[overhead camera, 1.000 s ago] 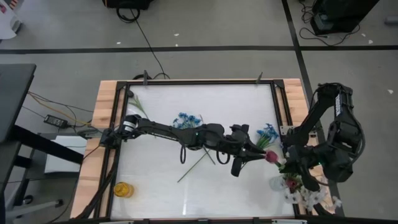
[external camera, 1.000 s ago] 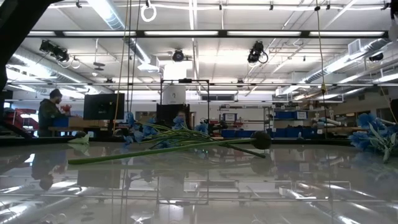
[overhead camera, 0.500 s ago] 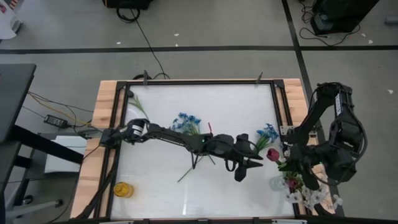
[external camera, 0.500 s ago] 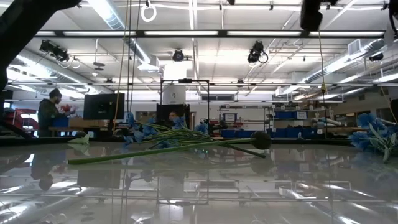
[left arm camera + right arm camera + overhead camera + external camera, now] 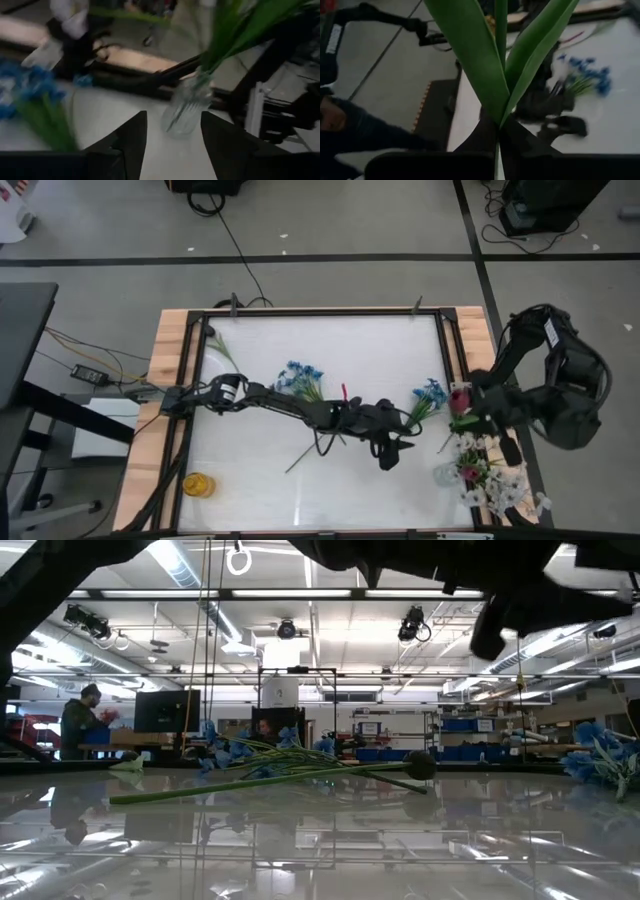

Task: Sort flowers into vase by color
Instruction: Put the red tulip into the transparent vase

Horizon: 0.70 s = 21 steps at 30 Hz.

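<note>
Now red tulip (image 5: 459, 399) in right tool (image 5: 470, 406), above vase (image 5: 447, 475).

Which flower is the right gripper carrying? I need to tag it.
Look past the table's right edge, above the glass vase. The right gripper is shut on the red tulip, the only dark red bud held aloft, beside a blue bunch.

A yellow cup (image 5: 198, 484) sits on the table (image 5: 250, 490).

Vase (image 5: 447, 476) at table's (image 5: 300, 340) right-front corner; cup (image 5: 198, 485) left-front; flower bunches (image 5: 300, 377) mid and right (image 5: 430, 394).
</note>
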Available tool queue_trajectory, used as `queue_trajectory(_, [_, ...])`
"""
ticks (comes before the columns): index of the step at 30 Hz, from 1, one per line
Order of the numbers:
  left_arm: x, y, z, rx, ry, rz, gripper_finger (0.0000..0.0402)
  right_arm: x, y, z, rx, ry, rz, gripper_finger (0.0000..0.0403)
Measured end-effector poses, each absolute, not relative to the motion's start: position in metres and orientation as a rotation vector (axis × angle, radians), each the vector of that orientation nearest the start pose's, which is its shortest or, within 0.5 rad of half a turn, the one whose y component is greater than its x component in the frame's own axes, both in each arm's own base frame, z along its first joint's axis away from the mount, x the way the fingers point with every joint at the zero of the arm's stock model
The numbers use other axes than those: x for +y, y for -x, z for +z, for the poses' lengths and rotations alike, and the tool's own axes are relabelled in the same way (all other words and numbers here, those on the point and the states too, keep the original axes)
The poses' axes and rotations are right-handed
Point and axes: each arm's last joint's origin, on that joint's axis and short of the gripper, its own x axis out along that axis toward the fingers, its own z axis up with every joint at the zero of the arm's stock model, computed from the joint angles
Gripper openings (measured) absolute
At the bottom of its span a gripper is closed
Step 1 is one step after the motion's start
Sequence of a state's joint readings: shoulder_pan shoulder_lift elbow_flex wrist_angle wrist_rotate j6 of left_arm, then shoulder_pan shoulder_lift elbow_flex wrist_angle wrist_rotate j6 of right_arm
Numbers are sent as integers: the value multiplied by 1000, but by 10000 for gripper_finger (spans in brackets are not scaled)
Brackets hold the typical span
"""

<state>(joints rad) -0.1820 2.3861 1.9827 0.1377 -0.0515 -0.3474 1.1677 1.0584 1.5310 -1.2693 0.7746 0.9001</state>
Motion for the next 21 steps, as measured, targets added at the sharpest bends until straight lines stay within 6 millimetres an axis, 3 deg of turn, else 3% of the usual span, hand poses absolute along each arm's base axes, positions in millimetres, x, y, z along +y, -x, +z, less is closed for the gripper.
queue_trajectory(4, [-89,-544,213,353,371,-18,173,109,-70,440,517,-208,68,12])
queue_trajectory(6, [-86,-542,220,358,371,-8,164,100,-67,439,512,-225,37,12])
queue_trajectory(13, [-81,-508,278,460,216,78,149,82,-58,440,482,-248,-9,12])
queue_trajectory(21, [-66,-448,339,599,84,236,148,60,-49,437,515,-302,-45,12])
